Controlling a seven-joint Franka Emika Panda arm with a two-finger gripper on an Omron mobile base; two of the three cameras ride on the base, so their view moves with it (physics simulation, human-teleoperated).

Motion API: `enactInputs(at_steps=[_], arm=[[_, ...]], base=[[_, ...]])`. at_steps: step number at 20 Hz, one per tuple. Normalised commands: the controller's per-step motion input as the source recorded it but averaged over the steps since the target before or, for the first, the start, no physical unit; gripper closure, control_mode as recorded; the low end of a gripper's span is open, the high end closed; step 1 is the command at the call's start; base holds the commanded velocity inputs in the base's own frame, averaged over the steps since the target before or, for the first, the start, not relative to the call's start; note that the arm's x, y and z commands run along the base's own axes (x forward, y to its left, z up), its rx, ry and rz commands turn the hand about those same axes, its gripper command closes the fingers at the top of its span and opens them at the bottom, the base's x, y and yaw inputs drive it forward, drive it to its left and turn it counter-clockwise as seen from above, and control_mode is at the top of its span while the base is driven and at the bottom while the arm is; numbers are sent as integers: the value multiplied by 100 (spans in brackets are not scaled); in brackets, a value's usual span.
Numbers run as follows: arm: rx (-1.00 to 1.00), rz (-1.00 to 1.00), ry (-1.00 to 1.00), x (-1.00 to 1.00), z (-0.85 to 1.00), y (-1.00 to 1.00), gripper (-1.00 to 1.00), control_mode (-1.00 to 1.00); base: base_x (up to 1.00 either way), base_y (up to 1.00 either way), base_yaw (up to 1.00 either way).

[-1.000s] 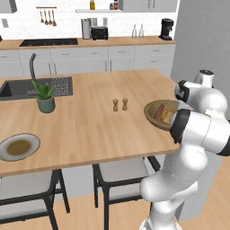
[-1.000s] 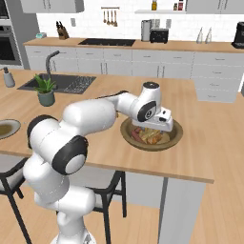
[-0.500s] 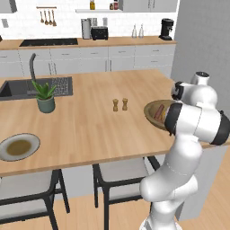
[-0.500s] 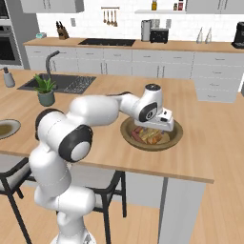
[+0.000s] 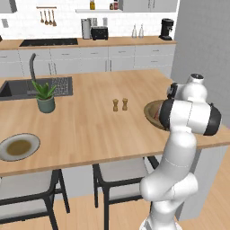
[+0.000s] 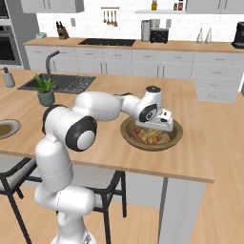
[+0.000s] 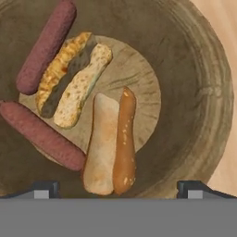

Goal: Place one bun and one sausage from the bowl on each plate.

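Two oblong split buns (image 7: 110, 148) (crusty) in round woodgrain bowl (image 7: 199, 97).

My arm (image 6: 95, 107) is glossy white, built of fat rounded segments with dark grey bands and round caps at the joints. My hand (image 6: 157, 119) is a white block; its small tips look dark, though I can barely make them out.

arm's elbow swung upright, end effector (image 6: 153, 127) steady over bowl (image 6: 175, 137)
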Motion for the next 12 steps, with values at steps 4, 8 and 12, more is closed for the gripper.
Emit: enactInputs(at_steps=[4,8,12], arm=[[0,0,2,7,-33,-1,-100,-100],[0,0,2,0,-32,0,-100,-100],[0,0,2,0,-23,0,-100,-100]], base=[[0,0,0],[0,0,0],[0,0,0]])
